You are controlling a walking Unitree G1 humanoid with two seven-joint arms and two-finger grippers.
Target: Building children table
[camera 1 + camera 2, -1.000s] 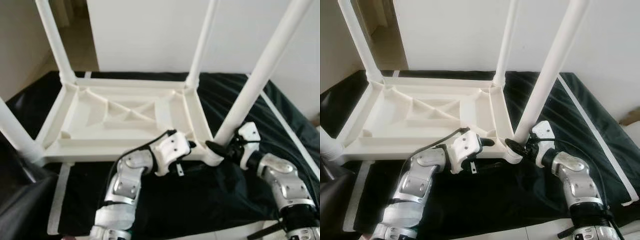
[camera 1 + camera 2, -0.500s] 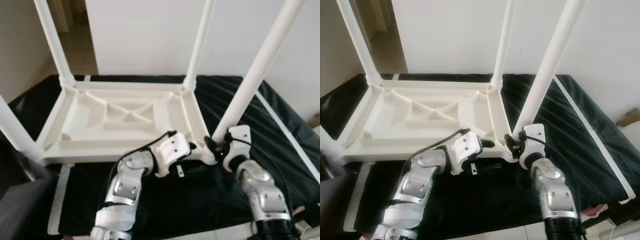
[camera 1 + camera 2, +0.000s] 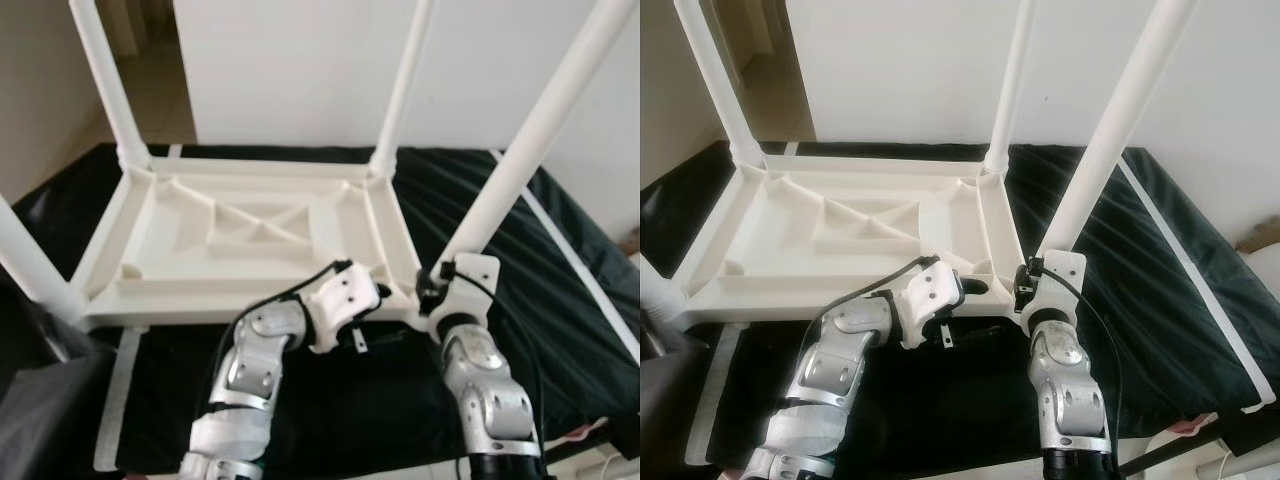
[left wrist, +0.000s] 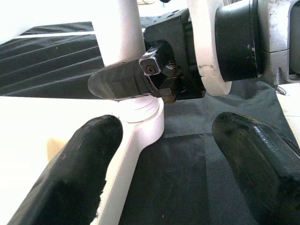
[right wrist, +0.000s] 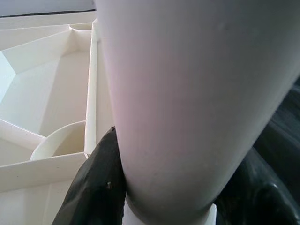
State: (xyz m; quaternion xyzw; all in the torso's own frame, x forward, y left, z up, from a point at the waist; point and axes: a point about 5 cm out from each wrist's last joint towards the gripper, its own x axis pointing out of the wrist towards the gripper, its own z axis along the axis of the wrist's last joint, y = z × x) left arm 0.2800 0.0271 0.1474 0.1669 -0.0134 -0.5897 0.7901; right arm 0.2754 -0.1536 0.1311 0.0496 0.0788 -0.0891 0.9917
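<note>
Table (image 3: 240,235) lies upside down on the black sheet (image 3: 560,290). My right gripper (image 3: 432,290) clamps the near leg (image 3: 520,165) at its socket; my left gripper (image 4: 159,145), fingers spread, waits beside that corner. I'd keep the leg upright and press straight down.

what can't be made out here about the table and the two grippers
- Tops of the four table legs: cut off by the upper or left edge of both eye views.
- Near-left corner of the upturned table top: partly cut off at the left edge of the right eye view.
- Right gripper fingers: clamped on the near-right leg; the leg hides most of them in the right wrist view.
- Left gripper: what its open fingers rest on is hidden by its wrist in the eye views.
</note>
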